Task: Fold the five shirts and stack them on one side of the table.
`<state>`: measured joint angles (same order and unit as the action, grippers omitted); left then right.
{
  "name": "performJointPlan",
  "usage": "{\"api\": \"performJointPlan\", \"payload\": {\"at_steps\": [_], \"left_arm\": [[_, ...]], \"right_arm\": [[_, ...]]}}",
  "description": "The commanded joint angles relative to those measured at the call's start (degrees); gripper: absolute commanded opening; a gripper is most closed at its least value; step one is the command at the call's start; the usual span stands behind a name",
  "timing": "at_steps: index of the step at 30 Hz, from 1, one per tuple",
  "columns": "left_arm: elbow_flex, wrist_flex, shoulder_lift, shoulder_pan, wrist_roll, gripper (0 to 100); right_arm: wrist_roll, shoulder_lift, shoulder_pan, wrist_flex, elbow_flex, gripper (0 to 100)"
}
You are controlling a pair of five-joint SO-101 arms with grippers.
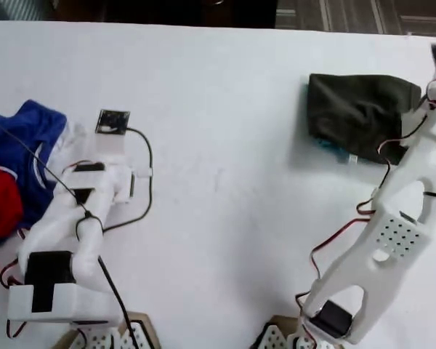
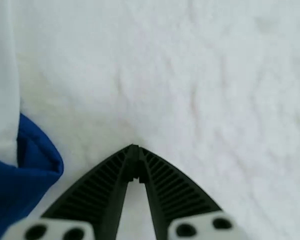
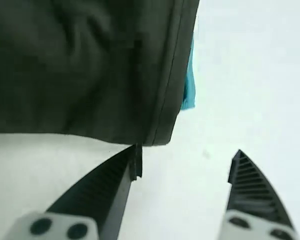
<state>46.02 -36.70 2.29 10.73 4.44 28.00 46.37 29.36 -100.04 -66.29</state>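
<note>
My left end effector (image 2: 134, 149) is closed on nothing, its tips meeting just above the white worktop (image 1: 225, 87), with the blue shirt (image 2: 20, 175) close beside it. My right end effector (image 3: 186, 152) is open and empty, just off the edge of the dark shirt (image 3: 85, 65), which lies folded near the right side of the worktop.

I judge all of this cloth to be light, soft and limp. It will sag from any pinch and slide on the smooth top. On the blue shirt I would take a hem or a shoulder seam. On the dark one I would catch every layer at the folded edge, or it may open.

A strip of teal cloth (image 3: 189, 85) peeks out from under the dark shirt, and I cannot tell how it is folded. The blue shirt and the red shirt (image 1: 0, 203) are bunched and cut off at the left border. Pale fabric beside the blue one is hard to tell from the worktop, so I cannot count five.
</note>
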Motion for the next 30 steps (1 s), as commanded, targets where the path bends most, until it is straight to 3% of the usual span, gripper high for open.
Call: {"api": "performJointPlan", "payload": {"at_steps": [1,4,23,30], "left_arm": [[-1.98,0.62,0.0,-0.62,-0.18,3],[-1.98,0.62,0.0,-0.62,-0.18,3],[-1.98,0.62,0.0,-0.62,-0.18,3],[-1.98,0.62,0.0,-0.62,-0.18,3]], "right_arm": [[-0.35,-6.9,0.4,-1.19,10.2,27.2],[-0.35,-7.69,-0.13,-0.84,15.3,27.2],[-0.88,3.03,-1.54,13.49,15.3,26.2],[-0.88,3.38,-1.27,18.33,15.3,6.3]]}}
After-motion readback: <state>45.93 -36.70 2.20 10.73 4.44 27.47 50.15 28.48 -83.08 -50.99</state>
